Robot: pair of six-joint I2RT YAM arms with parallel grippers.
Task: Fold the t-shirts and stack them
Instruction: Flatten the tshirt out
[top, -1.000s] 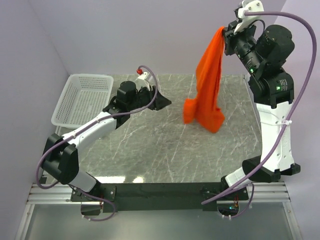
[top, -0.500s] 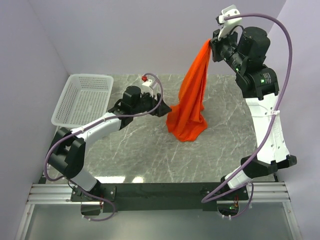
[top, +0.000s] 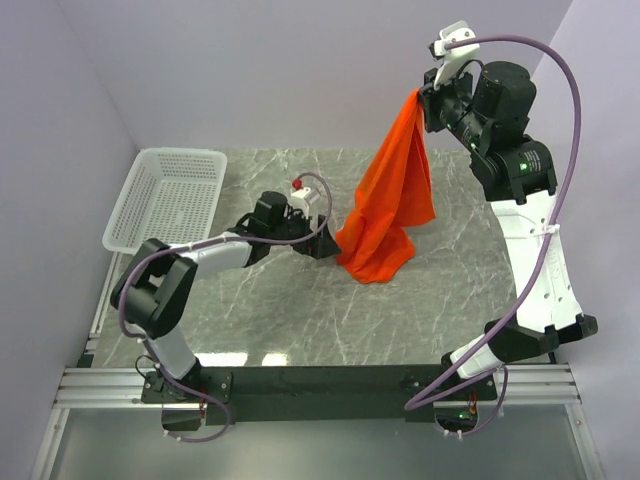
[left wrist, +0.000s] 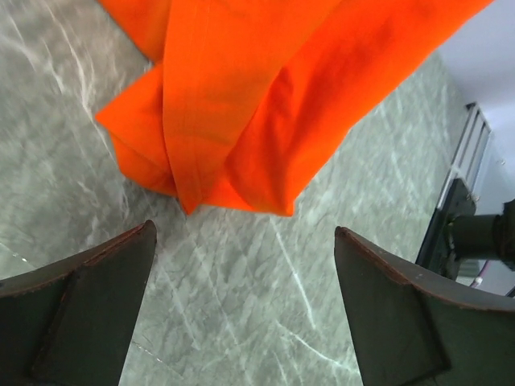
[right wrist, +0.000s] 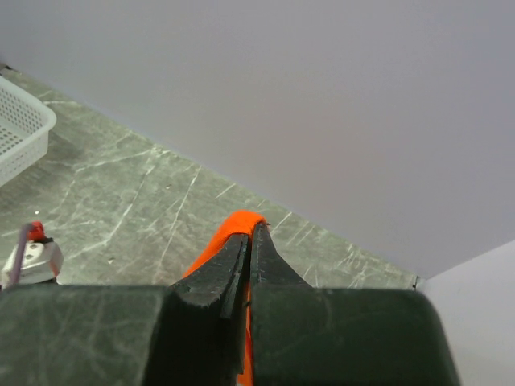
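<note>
At the far left of the table [top: 300, 310] a white mesh basket [top: 165, 200] is seen. Further right, the left gripper [top: 325, 243] is held low over the marble, its fingers [left wrist: 80, 310] spread wide with nothing between them, and it is aimed at the bottom of the t-shirt [top: 390, 205]. The shirt is hung bunched from a single pinch, and its lowest folds appear to rest on the table just beyond the open jaws. At the upper right, the right gripper [top: 428, 100] is raised high, its fingers pressed together on a small fold of the orange cloth.

The garment is judged light, soft and limp; no shape will be kept by it, and slipping is likelier than damage. A hold is best taken on a free bottom corner or hem, so that the shirt can be spread between two grips; which edge is which cannot be told among the bunched folds.
</note>
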